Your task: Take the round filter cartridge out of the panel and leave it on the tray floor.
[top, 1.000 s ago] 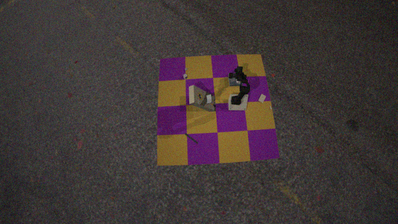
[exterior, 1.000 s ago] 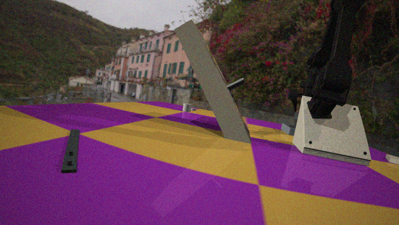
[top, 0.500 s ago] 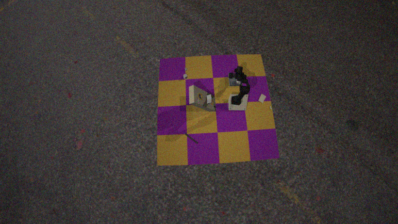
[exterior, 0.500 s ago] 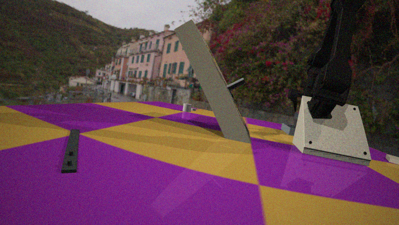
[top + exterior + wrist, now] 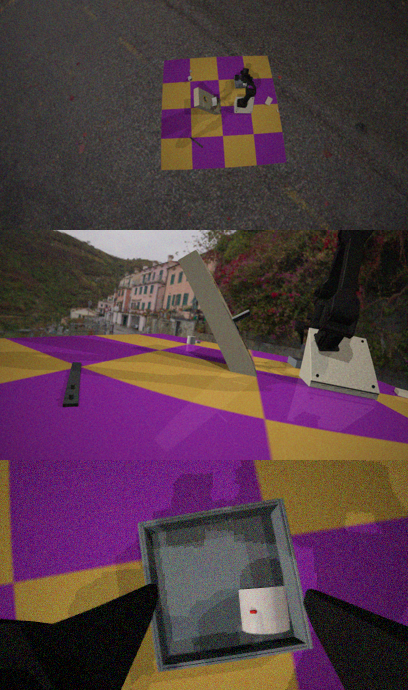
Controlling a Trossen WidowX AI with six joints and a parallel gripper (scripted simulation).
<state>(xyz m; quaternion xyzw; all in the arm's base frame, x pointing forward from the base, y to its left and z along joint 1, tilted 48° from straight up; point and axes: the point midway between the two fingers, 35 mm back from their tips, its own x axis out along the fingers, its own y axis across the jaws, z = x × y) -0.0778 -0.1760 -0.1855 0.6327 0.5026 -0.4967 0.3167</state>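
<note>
A white cylindrical cartridge (image 5: 265,610) (image 5: 244,84) with a small red mark lies on its side on the floor of the grey tray (image 5: 295,580) (image 5: 236,82) (image 5: 294,362), near one corner. Its slotted face cannot be made out. My gripper (image 5: 230,593) is open and empty above the tray, its fingers seen on either side of it in the wrist view. The slanted beige service panel (image 5: 199,98) (image 5: 217,315) shows a dark round opening (image 5: 205,98) with a yellowish edge. In the exterior view the gripper is mostly hidden behind the arm and the panel's face is hidden.
A white plate (image 5: 214,101) (image 5: 242,314) juts from the panel's face. A white cylinder (image 5: 189,78) (image 5: 190,340) stands behind the panel. A dark bar (image 5: 196,142) (image 5: 73,381) lies in front. A pale block (image 5: 268,100) (image 5: 401,392) lies beyond the robot base (image 5: 244,109).
</note>
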